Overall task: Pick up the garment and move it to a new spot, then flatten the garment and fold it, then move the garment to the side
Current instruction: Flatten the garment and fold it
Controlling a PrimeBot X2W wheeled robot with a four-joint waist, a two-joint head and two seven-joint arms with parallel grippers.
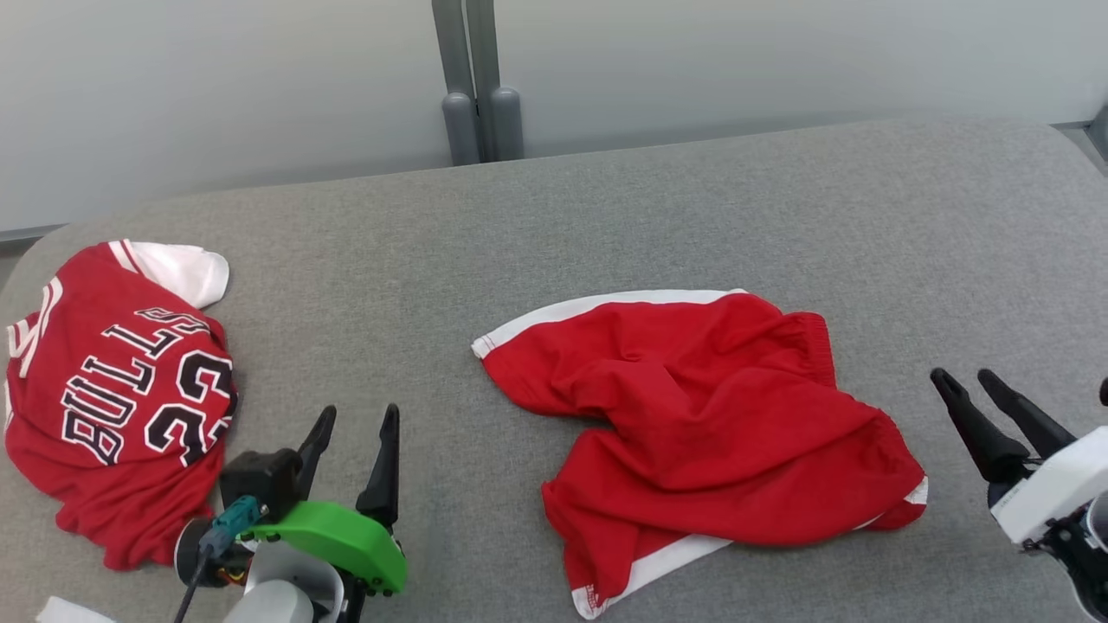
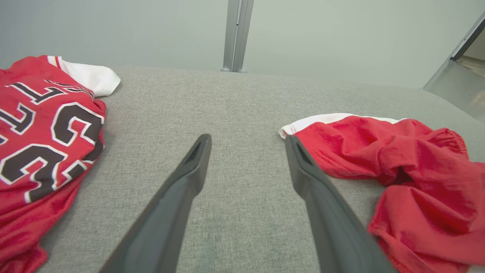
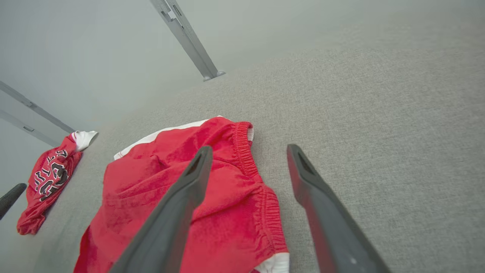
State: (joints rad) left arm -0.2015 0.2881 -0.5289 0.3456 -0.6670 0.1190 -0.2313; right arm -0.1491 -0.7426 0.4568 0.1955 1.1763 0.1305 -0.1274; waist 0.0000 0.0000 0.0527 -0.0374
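Left arm pose: We see the left tool [image 1: 360, 415] at the lower left of the head view. Its pale forearm and green wrist cover [image 1: 342, 536] rise from the bottom edge, and its 2 dark fingers point up and away over bare grey cloth.
Left tool state: Wide apart, with nothing between the fingers. In its own wrist view we see only the surface [image 1: 606, 216] in the gap.
Right arm pose: The right tool [image 1: 963, 378] sits at the lower right edge of the head view. Its white wrist housing is low, and its 2 fingers lean up and to the left.
Right tool state: Spread wide and holding nothing. In its wrist view one finger crosses in front of the shorts and the other lies over bare cloth. We cannot tell how high the fingers are above the cloth.
Task garment: The red shorts [image 1: 710, 415] lie crumpled near the middle of the surface, between the 2 tools. The white side stripes and the gathered waistband are showing. The shorts are apart from the right tool in the head view.
Other garment: A red jersey [image 1: 112, 407] with black-and-white "BULLS" lettering lies bunched at the left edge of the surface, just beside the left tool and well apart from the shorts.
Background: A grey post [image 1: 476, 86] stands against the pale wall beyond the far edge.
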